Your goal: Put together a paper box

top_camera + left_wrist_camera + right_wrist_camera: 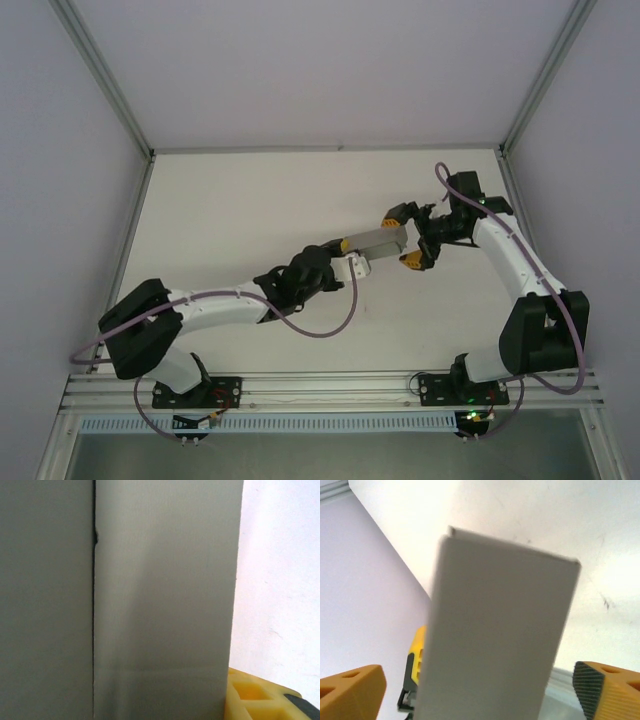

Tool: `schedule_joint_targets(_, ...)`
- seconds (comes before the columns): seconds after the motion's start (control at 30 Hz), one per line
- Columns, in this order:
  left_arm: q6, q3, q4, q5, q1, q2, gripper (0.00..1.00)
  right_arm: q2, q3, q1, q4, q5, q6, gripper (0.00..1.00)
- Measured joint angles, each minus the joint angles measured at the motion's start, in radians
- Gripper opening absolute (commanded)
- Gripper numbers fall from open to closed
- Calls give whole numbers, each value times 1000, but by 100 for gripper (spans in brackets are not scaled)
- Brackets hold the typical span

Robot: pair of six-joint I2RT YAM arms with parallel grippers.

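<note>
Clamped at its lower-left end by the left gripper (351, 256), the paper box (378, 241) points right, into the wide-spread, empty right gripper (405, 238) at mid-frame

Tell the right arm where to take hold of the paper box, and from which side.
Grip the free end of the paper box, coming end-on from the robot's right. The left gripper is shut on the opposite end, so this end is the bare one, and its straight parallel sides likely suit a pinch. The open right gripper straddles that end.
</note>
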Motion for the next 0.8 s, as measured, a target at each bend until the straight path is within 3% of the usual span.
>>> schedule_joint_targets(0.17,-93,117,-276,64,9,-46,25,-24,10,0,69,139,-60,100)
schedule_joint_targets(0.33,-163,144,-504,116,27,-107,25,-70,8,0,163,344,-192,100)
schedule_joint_targets(0.47,-195,161,-660,156,50,-123,26,-147,-27,0,280,428,-311,100)
schedule_joint_targets(0.67,-211,206,-819,203,93,-123,26,-232,-92,0,403,453,-447,100)
schedule_joint_targets(0.8,-209,248,-877,236,114,-102,31,-231,-102,0,438,373,-550,100)
